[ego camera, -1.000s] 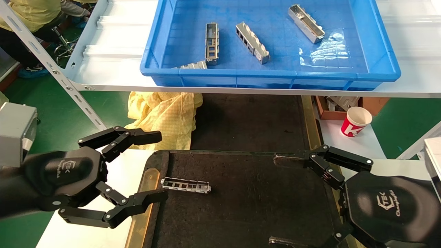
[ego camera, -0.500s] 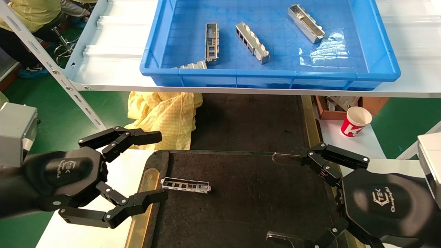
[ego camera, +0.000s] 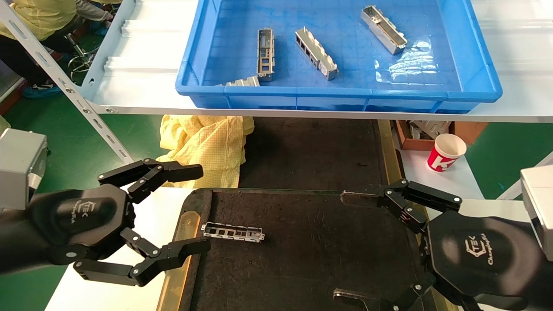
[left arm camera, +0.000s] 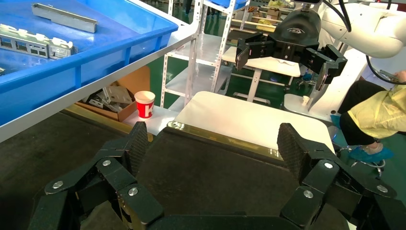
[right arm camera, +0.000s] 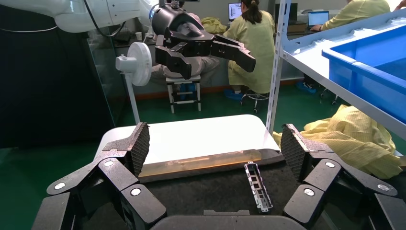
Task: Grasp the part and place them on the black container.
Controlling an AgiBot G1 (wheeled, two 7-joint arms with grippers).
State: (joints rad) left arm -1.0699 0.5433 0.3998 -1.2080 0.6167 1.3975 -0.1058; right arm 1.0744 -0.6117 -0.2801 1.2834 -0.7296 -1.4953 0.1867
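One silver part [ego camera: 233, 232] lies flat on the left part of the black container [ego camera: 311, 259], near its brass strip. It also shows in the right wrist view [right arm camera: 257, 186]. My left gripper [ego camera: 203, 208] is open and empty, hovering at the container's left edge, its fingertips near the part's left end. My right gripper [ego camera: 340, 247] is open and empty over the container's right side. Several more parts lie in the blue bin: one [ego camera: 265, 54], another [ego camera: 316, 54], a third and a fourth [ego camera: 383, 29].
The blue bin [ego camera: 475, 93] stands on a white shelf [ego camera: 142, 95] beyond the container. A yellow cloth [ego camera: 203, 142] lies under the shelf. A red and white paper cup [ego camera: 447, 152] and a cardboard box [ego camera: 406, 138] stand at the right.
My right gripper has shifted a little to the left over the container, still open. The left gripper and the part have not moved.
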